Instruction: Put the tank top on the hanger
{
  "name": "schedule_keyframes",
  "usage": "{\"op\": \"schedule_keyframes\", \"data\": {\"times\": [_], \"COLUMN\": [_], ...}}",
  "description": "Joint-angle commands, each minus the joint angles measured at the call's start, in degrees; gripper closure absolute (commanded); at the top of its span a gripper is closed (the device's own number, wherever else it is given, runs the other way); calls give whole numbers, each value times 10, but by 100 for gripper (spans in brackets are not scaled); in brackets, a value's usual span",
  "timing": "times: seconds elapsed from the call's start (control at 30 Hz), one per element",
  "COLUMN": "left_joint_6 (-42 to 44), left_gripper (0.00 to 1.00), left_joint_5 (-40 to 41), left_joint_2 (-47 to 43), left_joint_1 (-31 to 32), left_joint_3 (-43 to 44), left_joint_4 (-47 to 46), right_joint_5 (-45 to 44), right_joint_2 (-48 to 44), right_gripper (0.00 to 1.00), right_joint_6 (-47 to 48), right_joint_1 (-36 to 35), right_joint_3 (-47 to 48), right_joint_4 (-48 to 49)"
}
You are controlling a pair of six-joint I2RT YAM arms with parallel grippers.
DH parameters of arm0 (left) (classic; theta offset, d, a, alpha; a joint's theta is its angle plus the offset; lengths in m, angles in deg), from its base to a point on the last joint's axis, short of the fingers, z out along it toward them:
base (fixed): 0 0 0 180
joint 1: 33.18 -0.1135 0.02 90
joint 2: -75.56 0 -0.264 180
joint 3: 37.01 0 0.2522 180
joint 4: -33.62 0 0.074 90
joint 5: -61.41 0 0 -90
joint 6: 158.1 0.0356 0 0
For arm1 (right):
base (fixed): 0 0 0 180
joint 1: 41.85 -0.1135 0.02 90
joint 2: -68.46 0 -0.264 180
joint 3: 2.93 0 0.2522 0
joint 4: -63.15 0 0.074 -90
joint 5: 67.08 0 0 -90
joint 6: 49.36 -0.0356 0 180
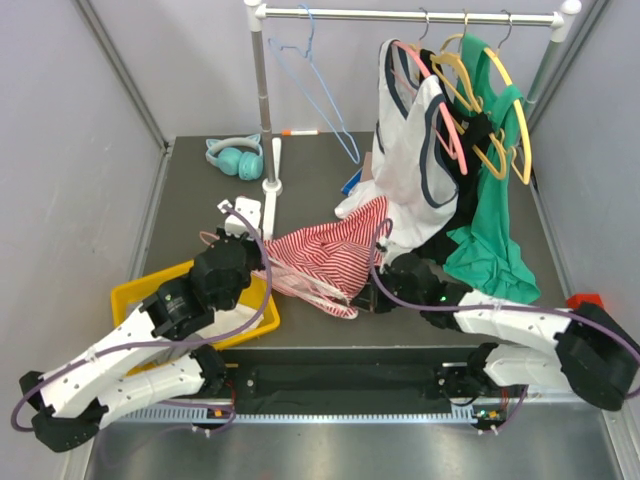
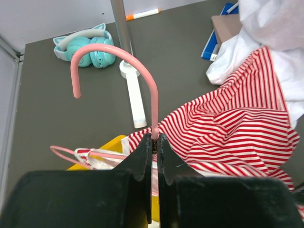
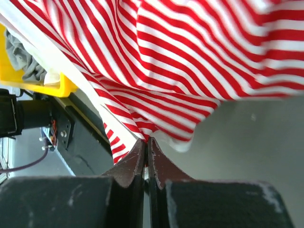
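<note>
Mostly the hanger [image 2: 151, 90] is hidden: only its hook and stem show in the left wrist view, plus a thin pink bit of its frame poking out lower left; the rest lies under fabric. From the top cam it's hard to pick out at all. The left gripper [image 2: 153, 140] has its jaws pressed together on the stem just below the hook, which stands upright. The right gripper [image 3: 146, 142] is also closed, pinching the tank top [image 1: 325, 255] at a lower edge; fabric runs right into the jaw tips, though how much is caught can't be made out. The tank top is draped between the two grippers at mid-table, its left end over the corner of a yellow bin [image 1: 135, 295]. Bin contents are unclear, something grey by the right wrist cam.

Around: rack post [image 1: 262, 100] w/ white foot stands just behind the striped fabric. Teal headphones [image 1: 235, 155] sit back left, an orange-tipped marker [image 1: 300, 131] nearby. A white top w/ navy trim [image 1: 415, 160] hangs low, touching the tank top's right side. A green garment [image 1: 490, 220] and sth black hang beside it.

Count: 2 arms, 1 striped top, 1 bin, 1 pr headphones, 4 hooks on the rail, incl. a bare light blue hanger [image 1: 315, 90].
</note>
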Motion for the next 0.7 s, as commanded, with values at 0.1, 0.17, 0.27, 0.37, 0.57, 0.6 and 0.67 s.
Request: {"op": "schedule_keyframes", "data": {"times": [0.1,0.17,0.27,0.37,0.57,0.6,0.67], "left_joint_6": [67,67,83,86,81,80,78], "left_gripper": [100,100,100,100,100,100,100], "left_joint_5": [68,75,87,88,87,86,86], "left_joint_2": [25,33,40,45,49,49,49], "left_joint_1": [-1,-1,-1,-1,-1,-1,-1], "left_joint_3": [-17,-26,-38,-49,-65,-66,-69], "left_joint_4": [-103,-119,-151,-173,-189,-190,-192], "right_joint_5": [58,68,80,82,78,80,86], "right_joint_2": [-117,-128,-146,-166,-187,-186,-181], "right_gripper": [100,100,100,100,100,100,100], "right_joint_6": [60,70,75,69,49,48,45], "right_joint_1": [38,39,39,38,39,39,39], "right_joint_3": [36,63,93,116,152,160,168], "right_joint_4": [-204,-257,-310,-344,-367,-366,-365]}}
